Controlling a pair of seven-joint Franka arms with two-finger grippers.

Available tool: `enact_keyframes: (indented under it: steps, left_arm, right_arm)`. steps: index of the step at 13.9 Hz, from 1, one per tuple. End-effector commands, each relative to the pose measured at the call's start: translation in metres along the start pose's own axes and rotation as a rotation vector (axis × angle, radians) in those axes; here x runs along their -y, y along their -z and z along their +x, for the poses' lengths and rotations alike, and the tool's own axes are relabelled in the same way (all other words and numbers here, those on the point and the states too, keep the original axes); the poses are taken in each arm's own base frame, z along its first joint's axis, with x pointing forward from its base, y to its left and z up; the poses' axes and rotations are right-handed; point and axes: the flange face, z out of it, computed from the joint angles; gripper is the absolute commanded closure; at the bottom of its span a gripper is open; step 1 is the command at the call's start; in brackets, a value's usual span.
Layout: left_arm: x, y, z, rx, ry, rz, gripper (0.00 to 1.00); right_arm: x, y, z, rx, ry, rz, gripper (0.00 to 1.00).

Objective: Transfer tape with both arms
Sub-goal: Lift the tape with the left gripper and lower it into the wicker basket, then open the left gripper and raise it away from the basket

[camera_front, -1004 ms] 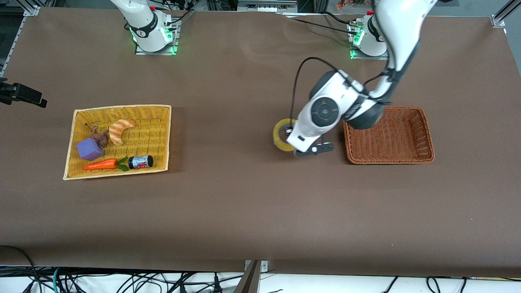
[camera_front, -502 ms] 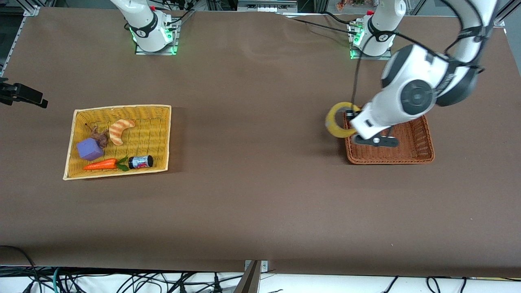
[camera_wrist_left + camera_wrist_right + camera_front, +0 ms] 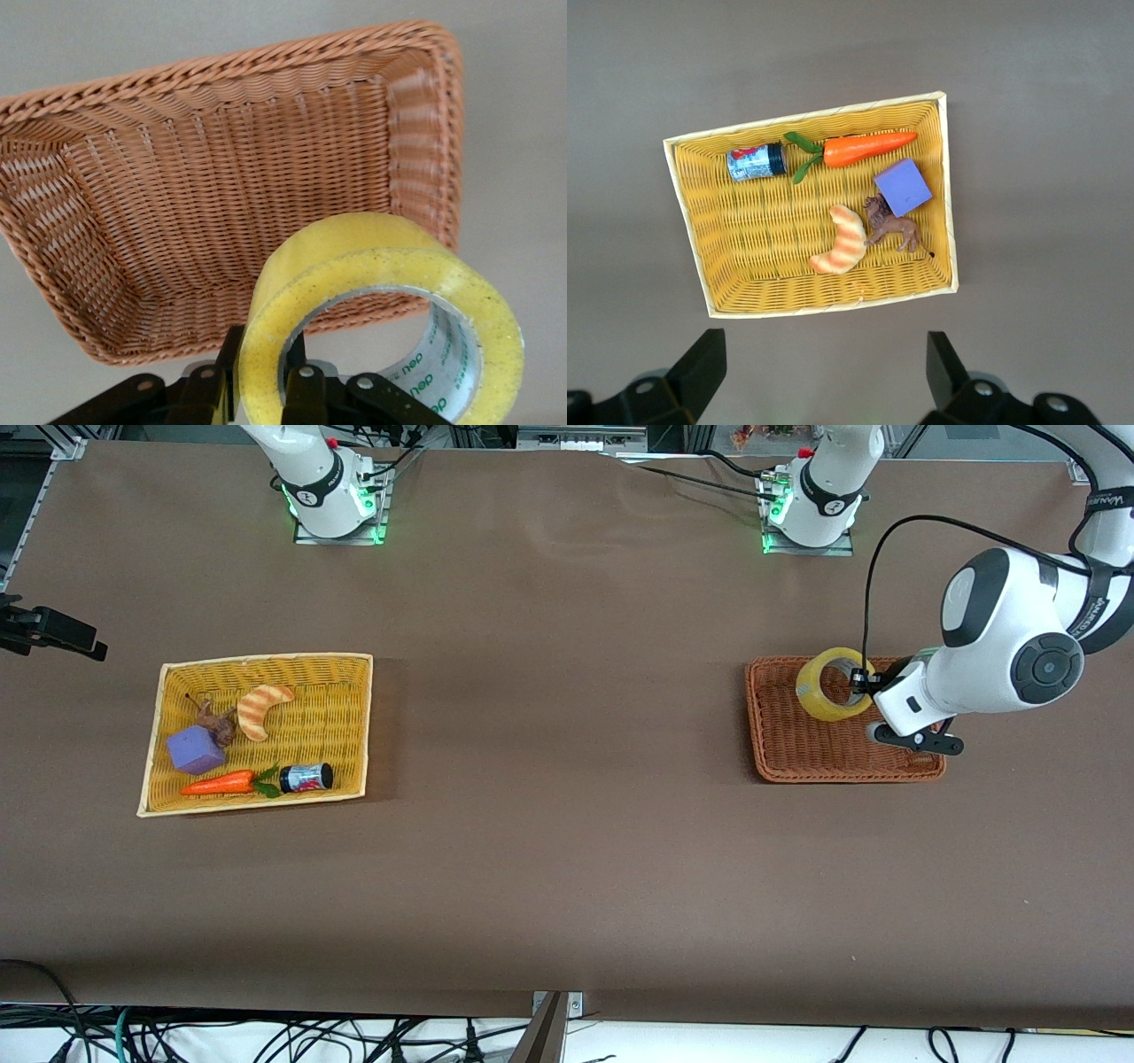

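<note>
Tape (image 3: 834,684) clamped in left gripper (image 3: 858,685) fingers over the brown wicker basket (image 3: 842,757), right gripper (image 3: 824,367) fingers apart above the yellow basket (image 3: 700,257).

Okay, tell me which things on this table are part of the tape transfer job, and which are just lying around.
Part of the job:
- tape, held over the brown basket
- left gripper, shut on the tape's wall
- right gripper, open, waiting above the yellow basket

Just lying about, all in the yellow basket:
- croissant toy
- purple block
- carrot
- small jar
- brown animal figure
</note>
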Motion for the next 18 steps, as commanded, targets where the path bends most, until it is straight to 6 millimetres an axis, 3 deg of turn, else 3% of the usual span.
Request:
enact_keyframes:
  steps: [1, 6, 7, 8, 9, 11, 12, 15, 16, 18]
  left_arm:
    - [0.013, -0.032, 0.009, -0.001, -0.04, 0.018, 1.0]
    - [0.036, -0.082, 0.025, 0.048, -0.046, -0.009, 1.0]
    - [0.037, -0.093, 0.031, 0.047, -0.049, -0.024, 0.95]
    - [0.041, -0.102, 0.035, 0.042, -0.053, -0.021, 0.85]
    - [0.042, -0.111, 0.038, 0.047, -0.058, -0.011, 0.68]
    - [0.048, -0.115, 0.039, 0.05, -0.05, -0.016, 0.4]
    - [0.048, -0.114, 0.039, 0.049, -0.049, -0.016, 0.29]
    - [0.049, -0.095, 0.035, 0.043, -0.048, 0.001, 0.12]
    - [0.05, -0.075, 0.032, 0.035, -0.04, 0.01, 0.02]
    - [0.051, -0.027, 0.022, 0.025, 0.004, -0.022, 0.0]
  right_arm:
    - [0.0, 0.005, 0.002, -0.008, 0.012, 0.013, 0.0]
    - [0.0, 0.005, 0.002, -0.01, 0.009, 0.013, 0.0]
    - [-0.001, 0.005, 0.002, -0.008, 0.008, 0.013, 0.0]
    - [-0.001, 0.005, 0.002, -0.008, 0.008, 0.013, 0.0]
    - [0.0, 0.005, 0.002, -0.008, 0.009, 0.013, 0.0]
    - [-0.001, 0.005, 0.002, -0.008, 0.008, 0.013, 0.0]
    - [-0.001, 0.005, 0.002, -0.008, 0.008, 0.013, 0.0]
    - [-0.001, 0.005, 0.002, -0.008, 0.008, 0.015, 0.0]
    - [-0.001, 0.005, 0.002, -0.008, 0.008, 0.015, 0.0]
    - [-0.001, 0.005, 0.002, -0.008, 0.008, 0.015, 0.0]
